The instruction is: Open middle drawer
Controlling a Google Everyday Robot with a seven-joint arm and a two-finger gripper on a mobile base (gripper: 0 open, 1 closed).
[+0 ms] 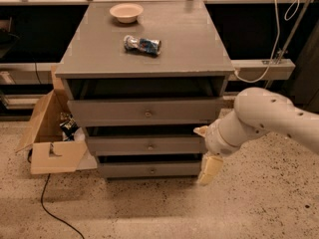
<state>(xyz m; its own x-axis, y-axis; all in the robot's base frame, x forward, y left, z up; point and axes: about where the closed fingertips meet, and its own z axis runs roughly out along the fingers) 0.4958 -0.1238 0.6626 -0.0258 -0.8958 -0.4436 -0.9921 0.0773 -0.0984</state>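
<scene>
Well, my pincer (202, 154) hangs spread and empty just right of the frame's centre, beside the right end of the grey painted wooden middle drawer (124, 146), apart from its small round metal knob (150, 146).

The middle grey painted wooden drawer (119, 146) looks matt and smooth, its small round knob (150, 146) dull metal. Just right of its front hangs the cream plastic gripper (205, 151) — fingers apart — on a smooth, faintly glossy white arm (259, 116); the brown cardboard box (50, 156) is matt.
</scene>
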